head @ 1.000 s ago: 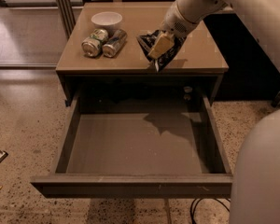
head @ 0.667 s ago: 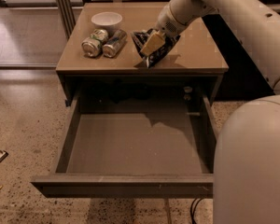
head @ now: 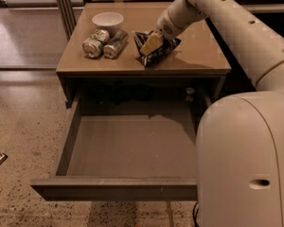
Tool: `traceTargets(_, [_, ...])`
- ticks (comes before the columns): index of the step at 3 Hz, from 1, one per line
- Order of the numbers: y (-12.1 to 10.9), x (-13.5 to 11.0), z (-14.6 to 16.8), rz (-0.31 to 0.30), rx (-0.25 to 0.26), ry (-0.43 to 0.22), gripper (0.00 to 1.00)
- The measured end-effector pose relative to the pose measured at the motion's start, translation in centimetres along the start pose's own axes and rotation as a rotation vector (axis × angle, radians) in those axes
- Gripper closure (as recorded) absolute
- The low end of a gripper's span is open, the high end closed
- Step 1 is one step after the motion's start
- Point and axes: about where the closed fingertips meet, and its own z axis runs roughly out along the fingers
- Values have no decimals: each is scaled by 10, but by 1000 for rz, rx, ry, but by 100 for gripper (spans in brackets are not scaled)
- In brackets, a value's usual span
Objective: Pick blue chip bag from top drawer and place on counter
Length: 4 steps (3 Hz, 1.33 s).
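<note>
Resting on counter (head: 201,56): one blue chip bag (head: 164,51), gripper (head: 151,43) opening to release it; two cans (head: 95,43), one bowl (head: 108,20) beside; one top drawer (head: 114,188) open.

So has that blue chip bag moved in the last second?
Yes: the blue chip bag, at the end effector, has shifted left toward the cans on the counter.

Your gripper (head: 150,44), opening to release the blue chip bag (head: 162,52), sits further left over the surface (head: 199,56) than a second ago, and lower. The bag's bottom corner under the gripper now meets the surface, back from the front edge it hung near before. The two cans (head: 104,42) to the gripper's left are closer to it. The robot's body (head: 246,160) now fills much more of the view's lower right.
</note>
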Motion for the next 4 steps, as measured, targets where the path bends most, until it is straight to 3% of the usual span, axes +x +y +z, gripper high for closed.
traceTargets(2, [-5, 5, 8, 29, -7, 11, 11])
traceTargets(3, [-5, 5, 8, 29, -7, 11, 0])
traceTargets(4, [-5, 5, 8, 29, -7, 11, 0])
